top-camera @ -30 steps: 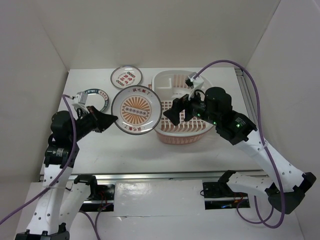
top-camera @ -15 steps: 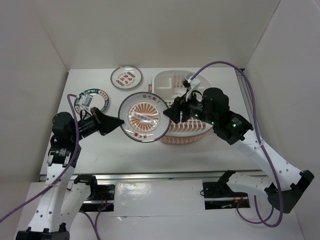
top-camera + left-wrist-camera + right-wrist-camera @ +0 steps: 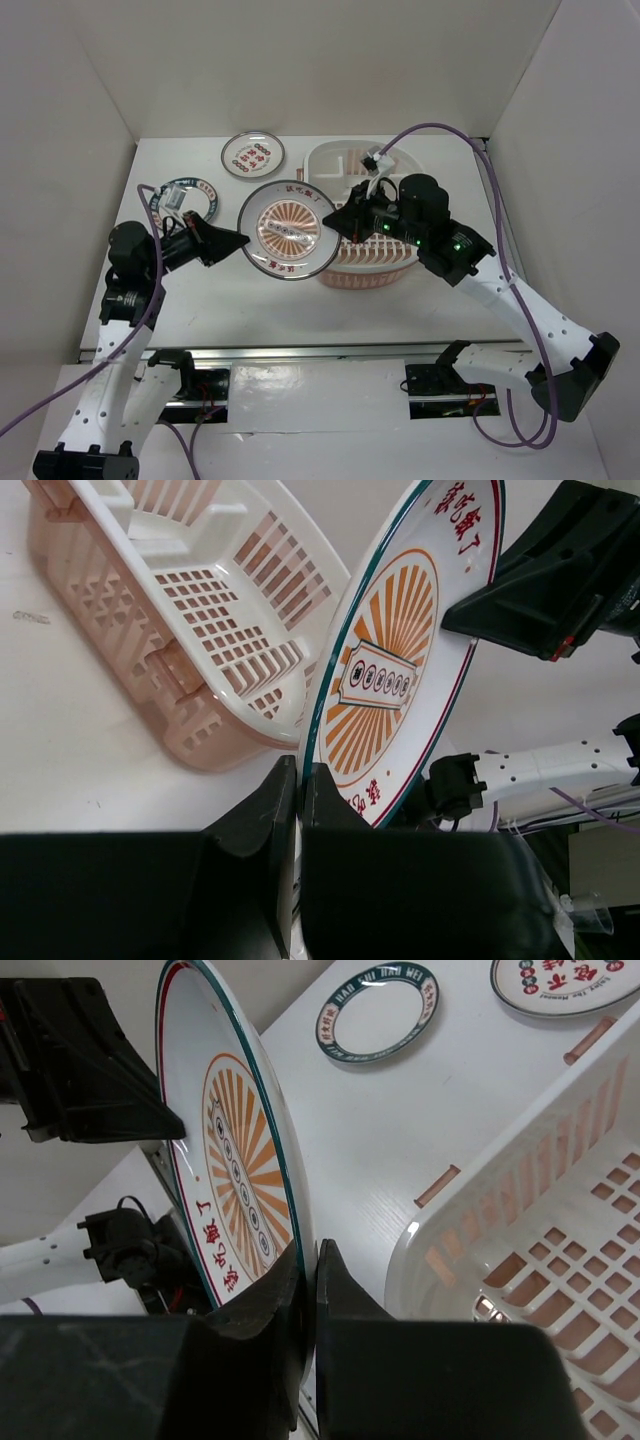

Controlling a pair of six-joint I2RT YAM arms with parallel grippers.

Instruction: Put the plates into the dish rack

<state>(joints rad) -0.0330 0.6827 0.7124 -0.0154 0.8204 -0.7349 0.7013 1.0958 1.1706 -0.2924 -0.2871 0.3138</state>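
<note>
Top view, hold: sunburst plate (image 3: 288, 230) hangs tilted above the table (image 3: 230, 290), just left of the dish rack (image 3: 335, 160). The left gripper (image 3: 245, 238) and right gripper (image 3: 334, 222) each pinch an opposite rim, judged a handover so the rack-side arm can load it.
Top view, waiting: teal-band plate (image 3: 200, 192) and red-character plate (image 3: 253, 153) lie flat at far left.
Left wrist view: fingers (image 3: 262, 820) clamp the sunburst plate's rim edge-on.
Right wrist view: fingers (image 3: 345, 1300) clamp the opposite rim, dish rack alongside.

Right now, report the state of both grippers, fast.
Left gripper: shut on the sunburst plate, pinching its rim.
Right gripper: shut on the same plate, at the opposite rim.
</note>
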